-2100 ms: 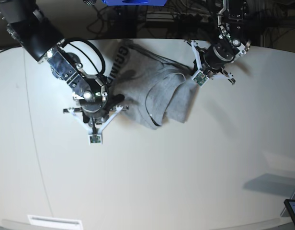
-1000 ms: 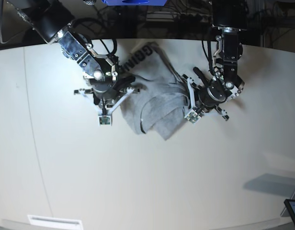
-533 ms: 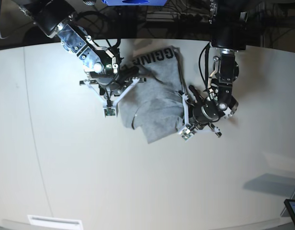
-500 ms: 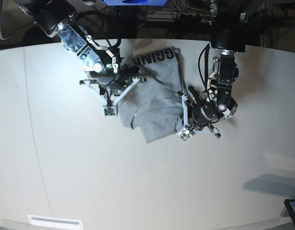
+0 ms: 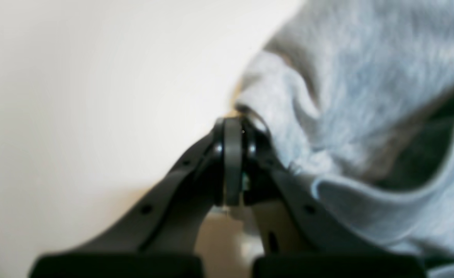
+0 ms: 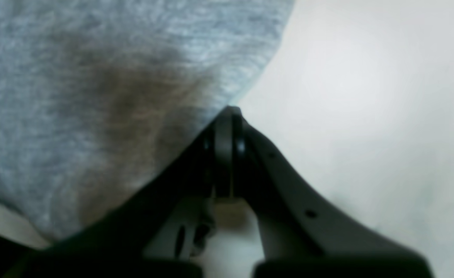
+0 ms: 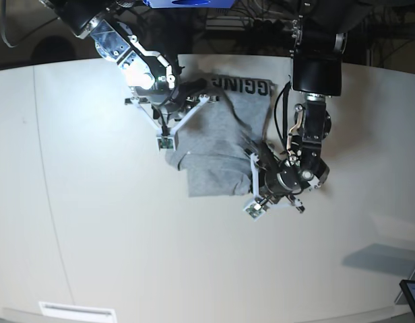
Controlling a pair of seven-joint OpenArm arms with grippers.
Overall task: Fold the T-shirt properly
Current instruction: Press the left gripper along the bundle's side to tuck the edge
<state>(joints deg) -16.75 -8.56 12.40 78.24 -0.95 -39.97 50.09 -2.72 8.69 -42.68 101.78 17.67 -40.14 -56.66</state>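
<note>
The heather-grey T-shirt (image 7: 211, 145) lies bunched in the middle of the white table (image 7: 93, 222), with black block lettering (image 7: 244, 85) showing along its far edge. My right gripper (image 7: 206, 98) is at the shirt's far left part. In the right wrist view its jaws (image 6: 228, 112) are shut, pinching the edge of the grey cloth (image 6: 95, 77). My left gripper (image 7: 256, 165) is at the shirt's near right side. In the left wrist view it (image 5: 232, 124) is shut on a fold of the cloth (image 5: 346, 96).
A dark tablet corner (image 7: 413, 296) sits at the table's near right edge. A white label (image 7: 76, 311) lies at the near left edge. Cables and dark equipment (image 7: 228, 27) run behind the table's far edge.
The left gripper has pulled its side of the shirt nearer to the table's front. The right gripper has shifted right along the far side. The lettered part has spread out more.
</note>
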